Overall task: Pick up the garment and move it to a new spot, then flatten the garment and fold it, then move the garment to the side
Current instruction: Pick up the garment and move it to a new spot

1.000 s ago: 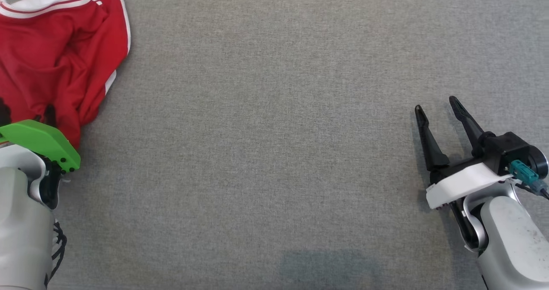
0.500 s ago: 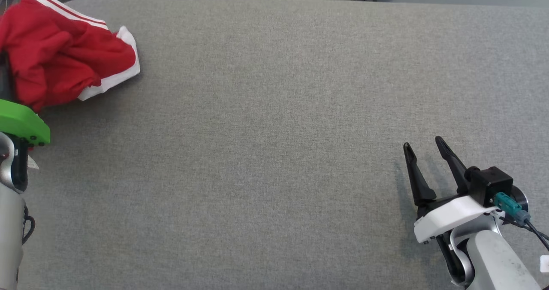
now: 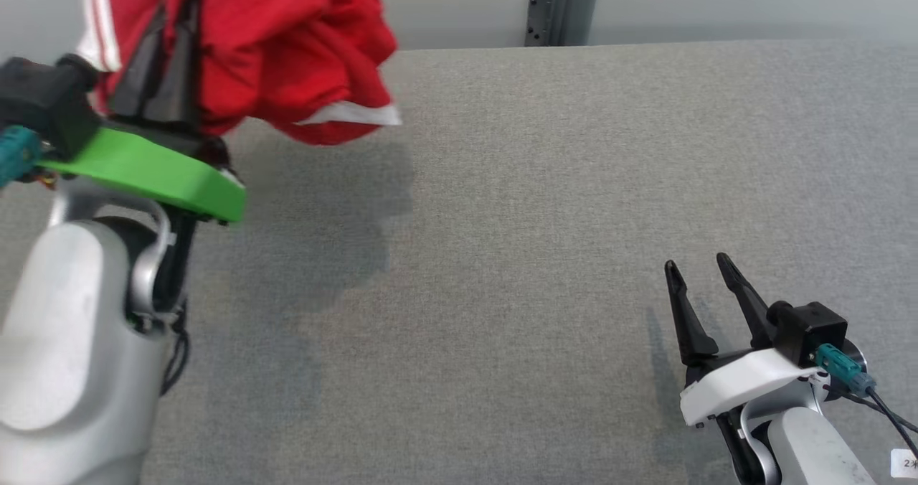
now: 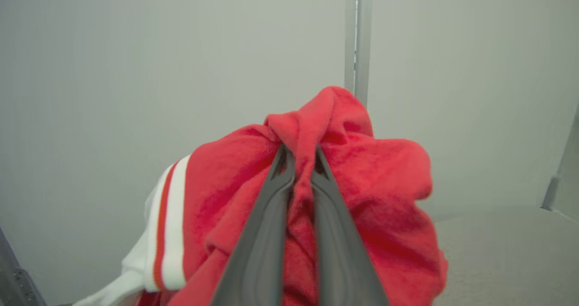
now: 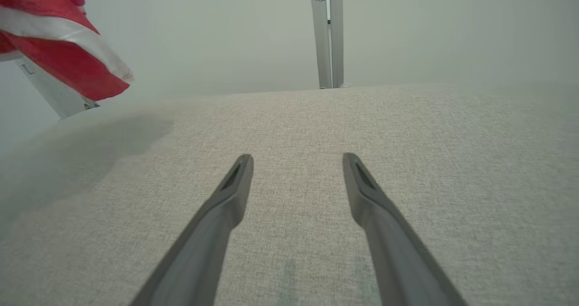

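Left gripper (image 3: 176, 19) first: its jaws are clamped on a bunched fold of the garment (image 3: 287, 33), and in the left wrist view a ridge of red cloth stands pinched between the two fingertips. The garment hangs clear above the table (image 3: 538, 219), up at the far left, with its shadow on the grey cloth below and a white-edged hem dangling lowest. Our right gripper (image 3: 696, 262) holds nothing — jaws spread wide, low over the near right of the table, well apart from the garment.

We judge this to be the carry to a new spot. To do it well we would hold the pinch firm and travel level toward the open middle of the table, high enough that the hem does not drag and twist. We would then lower slowly so the hem lands first, drawing the arm away as we descend — that lays the cloth out rather than heaping it. The grip is on a bunch, not an edge, so we expect to regrasp before flattening, with the right gripper taking a hem.
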